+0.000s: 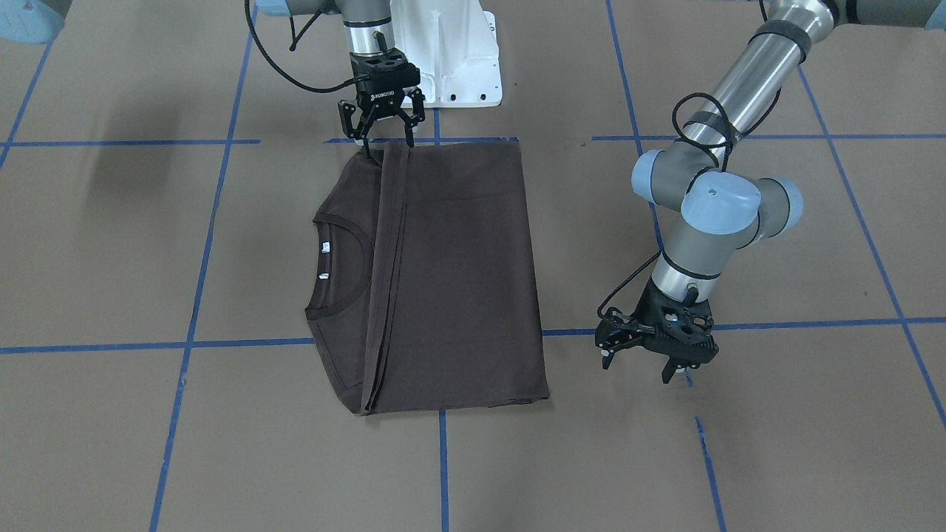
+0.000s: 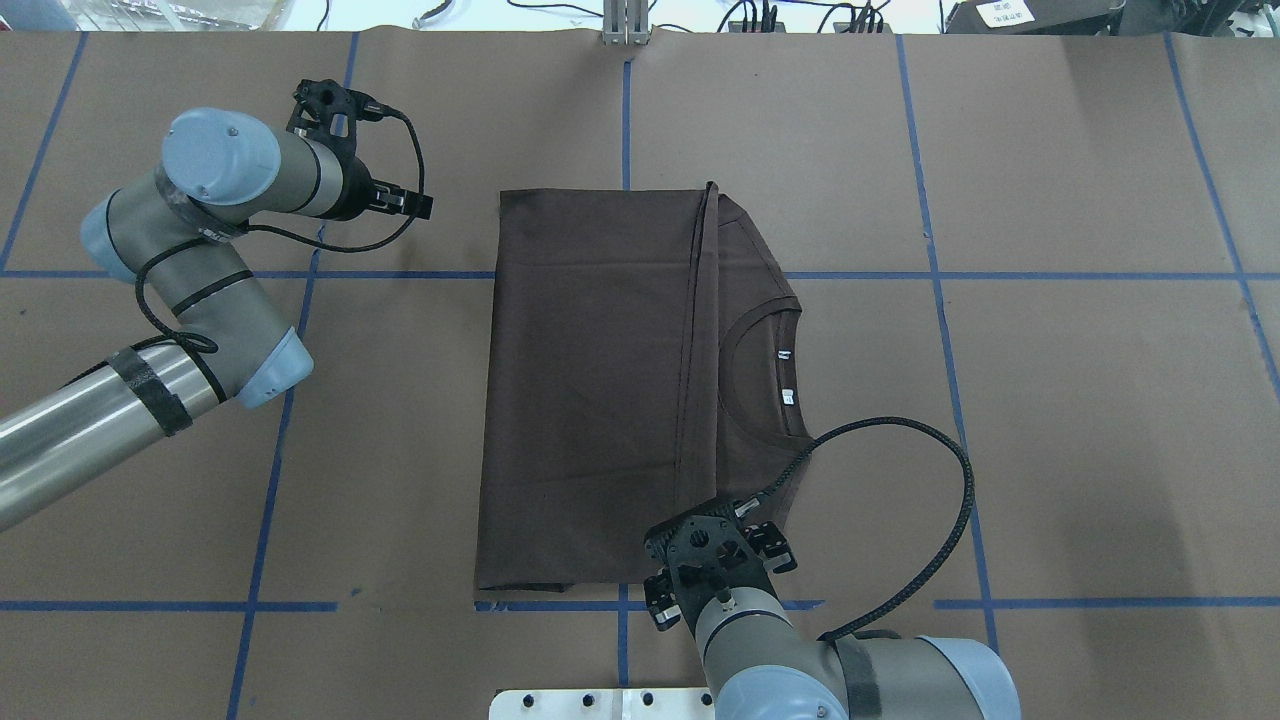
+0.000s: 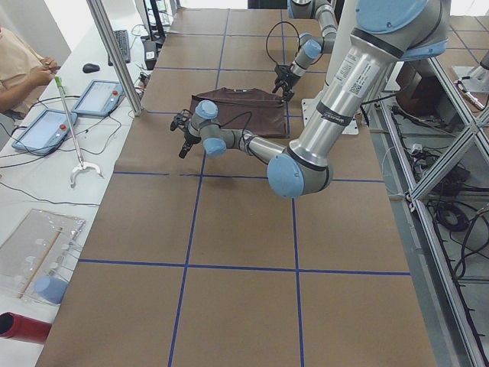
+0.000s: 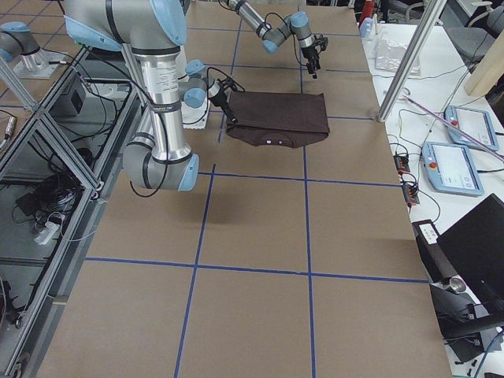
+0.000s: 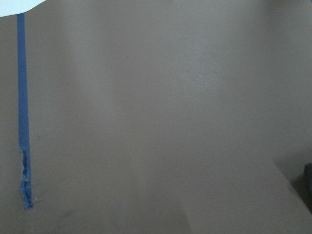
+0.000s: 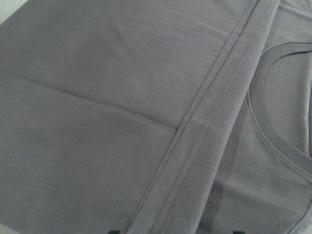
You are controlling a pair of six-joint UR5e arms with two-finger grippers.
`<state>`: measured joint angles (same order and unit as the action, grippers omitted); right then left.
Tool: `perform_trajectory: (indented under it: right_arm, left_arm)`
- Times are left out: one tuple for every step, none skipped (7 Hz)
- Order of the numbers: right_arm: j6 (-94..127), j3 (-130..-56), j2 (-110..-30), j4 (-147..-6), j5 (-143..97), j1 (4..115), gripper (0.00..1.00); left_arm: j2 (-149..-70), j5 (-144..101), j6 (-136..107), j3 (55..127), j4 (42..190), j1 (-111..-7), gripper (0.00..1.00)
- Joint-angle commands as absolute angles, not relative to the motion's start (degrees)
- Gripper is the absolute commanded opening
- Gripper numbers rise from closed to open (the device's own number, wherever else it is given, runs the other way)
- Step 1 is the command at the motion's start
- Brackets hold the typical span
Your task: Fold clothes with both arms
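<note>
Right gripper (image 1: 386,140): fingers spread, tips down at the T-shirt's (image 1: 458,281) robot-side edge, straddling the doubled hem band (image 1: 390,244); nothing pinched. Left gripper (image 1: 639,366): likewise spread, low over bare table (image 1: 739,443), clear of the cloth, off its far corner on the robot's left.

Shirt lies flat mid-table, folded to a rectangle. The hem band runs across it just beside the collar (image 1: 340,222), which sits toward the robot's right.

Handling, judged: light, limp knit with no stiffness. The layers will likely slip and sag if lifted from one point. Best hold: pinch through all layers at two corners of one edge, one per gripper, and lift together.
</note>
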<state>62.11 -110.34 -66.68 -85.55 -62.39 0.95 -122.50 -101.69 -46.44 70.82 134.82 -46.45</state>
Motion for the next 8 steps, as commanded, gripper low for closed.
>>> perform_trajectory:
  right_arm:
    - [59.59,-109.86,-66.36,-85.34,-62.05,-0.26,0.70]
    - [59.59,-109.78,-66.18,-85.17,-62.05,-0.87,0.70]
    - [59.50,-109.78,-66.18,-85.08,-62.05,-1.14,0.70]
    - [59.59,-109.78,-66.09,-85.08,-62.05,-1.32,0.70]
    - [59.59,-109.25,-66.01,-85.08,-61.88,-1.58,0.68]
    - [59.59,-108.90,-66.01,-85.08,-61.53,-1.58,0.57]
    - [59.59,-108.90,-66.01,-85.08,-61.44,-1.58,0.42]
    - [59.59,-109.07,-66.01,-84.99,-61.35,-1.58,0.13]
  left_arm:
    - [-122.17,-101.69,-46.49,70.93,134.82,-46.41,1.00]
    - [-122.17,-101.69,-46.49,70.93,134.82,-46.41,1.00]
    - [-122.17,-101.69,-46.49,70.93,134.82,-46.41,1.00]
    - [-122.08,-101.69,-46.58,70.93,134.82,-46.41,1.00]
    - [-121.91,-101.69,-46.58,70.93,134.82,-46.41,1.00]
    - [-121.90,-101.69,-46.58,70.93,134.82,-46.41,1.00]
    - [-121.90,-101.69,-46.58,70.93,134.82,-46.41,1.00]
    - [-121.90,-101.69,-46.58,70.93,134.82,-46.41,1.00]
